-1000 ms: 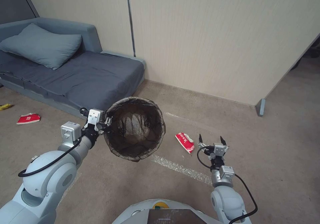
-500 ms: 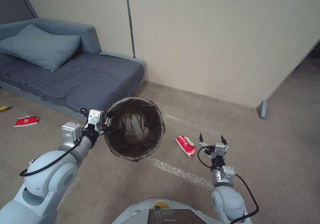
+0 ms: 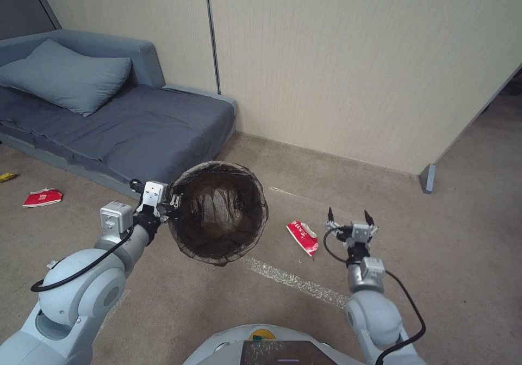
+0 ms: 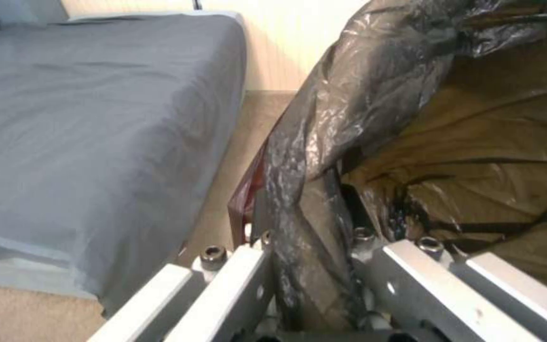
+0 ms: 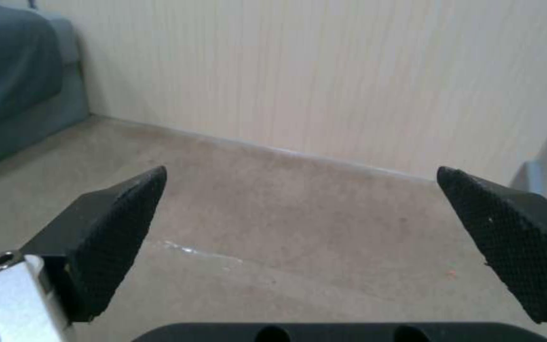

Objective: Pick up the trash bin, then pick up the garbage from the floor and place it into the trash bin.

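My right gripper hovers with fingers spread wide and empty; the red-and-white wrapper lies on the floor just to its left, long axis slanting toward me. My left gripper, farther off, is clamped on the trash bin rim.

The red wrapper bears white characters (too small to read).

Home-like lounge, grey sofa bed with pillow, beige carpet, panelled wall
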You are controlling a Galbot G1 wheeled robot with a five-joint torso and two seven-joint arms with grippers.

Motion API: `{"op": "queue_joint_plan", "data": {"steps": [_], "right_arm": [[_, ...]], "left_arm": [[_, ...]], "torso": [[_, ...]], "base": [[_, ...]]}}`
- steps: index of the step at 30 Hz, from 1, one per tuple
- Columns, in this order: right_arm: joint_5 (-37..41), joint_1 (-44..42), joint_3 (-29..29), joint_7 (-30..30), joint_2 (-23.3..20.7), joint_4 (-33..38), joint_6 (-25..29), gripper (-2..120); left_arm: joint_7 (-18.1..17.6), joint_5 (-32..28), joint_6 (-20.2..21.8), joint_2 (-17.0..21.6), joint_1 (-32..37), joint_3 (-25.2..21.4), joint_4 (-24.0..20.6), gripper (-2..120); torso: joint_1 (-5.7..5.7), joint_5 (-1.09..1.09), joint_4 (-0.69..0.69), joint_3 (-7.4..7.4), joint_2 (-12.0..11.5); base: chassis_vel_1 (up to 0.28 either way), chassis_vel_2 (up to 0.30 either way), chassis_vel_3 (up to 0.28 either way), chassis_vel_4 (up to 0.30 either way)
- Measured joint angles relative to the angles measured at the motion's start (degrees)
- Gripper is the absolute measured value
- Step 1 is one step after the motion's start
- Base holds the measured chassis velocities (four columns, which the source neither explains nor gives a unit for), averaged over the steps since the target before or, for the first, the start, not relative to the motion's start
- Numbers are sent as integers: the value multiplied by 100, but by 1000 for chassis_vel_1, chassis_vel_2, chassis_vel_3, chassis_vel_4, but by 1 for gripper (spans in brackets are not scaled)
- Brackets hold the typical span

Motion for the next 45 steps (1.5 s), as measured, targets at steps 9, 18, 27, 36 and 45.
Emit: {"op": "queue_joint_plan", "data": {"steps": [9, 18, 27, 36, 45], "right_arm": [[2739, 1535, -141, 138, -1079, -96, -2837, 100], [3729, 2673, -824, 395, -1455, -1055, -3563, 100], [3855, 3209, -1663, 427, -1172, -2011, -3535, 100], [2718, 2889, -1659, 239, -895, -3011, -3494, 100], [2308, 2703, -1450, 230, -903, -3345, -3481, 100]], "left_arm": [[22, 84, 0, -20, 3, 112, 26, 0], [78, 134, 0, 36, 47, 94, 44, 0], [102, 175, 0, 28, 53, 107, 108, 0], [143, 205, 0, -13, 18, 114, 200, 0], [164, 230, 0, -62, -40, 188, 249, 0]], "torso": [[0, 0, 2, 0, 0], [0, 0, 1, 1, 0], [0, -1, 2, 1, 0], [0, -1, 0, 0, 0], [0, -1, -1, 0, 0]], "base": [[0, 0, 0, 0], [0, 0, 0, 0], [0, 0, 0, 0], [0, 0, 0, 0], [0, 0, 0, 0]]}}
